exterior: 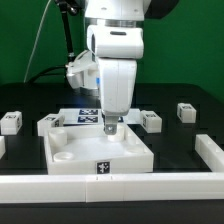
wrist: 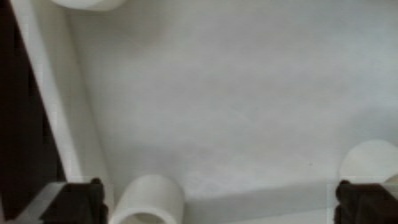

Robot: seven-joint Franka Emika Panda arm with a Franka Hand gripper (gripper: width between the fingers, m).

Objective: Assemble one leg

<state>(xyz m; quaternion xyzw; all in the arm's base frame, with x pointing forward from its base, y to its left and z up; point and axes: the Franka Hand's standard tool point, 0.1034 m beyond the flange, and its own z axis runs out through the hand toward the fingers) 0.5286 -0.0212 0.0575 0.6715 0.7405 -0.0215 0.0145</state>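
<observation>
- You are viewing the gripper (exterior: 110,127) as it is pointing straight down over the plate (exterior: 130,158), close to the plate's right edge and about midway along it.
- The jaws are standing spread wide and are pinching nothing. In the wrist view the dark fingers (wrist: 75,200) are showing at opposite sides of the picture.
- Between them, the wrist view is showing the plate's bare white face and a round socket (wrist: 151,203) lying near one finger.
- You cannot tell from either view whether the fingertips are touching the plate.
- Four legs are resting on the dark worktop (exterior: 25,105), all apart from the gripper:
- The first leg (exterior: 10,122) is sitting at the exterior view's far left, well apart from the plate.
- The second leg (exterior: 47,124) is sitting just beside the plate's rear corner on the exterior view's left.
- The third leg (exterior: 150,120) is sitting just beside the rear corner on the exterior view's right.
- The fourth leg (exterior: 186,110) is sitting further to the exterior view's right, well apart from the plate.
- The marker board (exterior: 85,115) is lying behind the plate, partly hidden by the gripper.
- A white rail (exterior: 110,186) is running along the front of the plate.
</observation>
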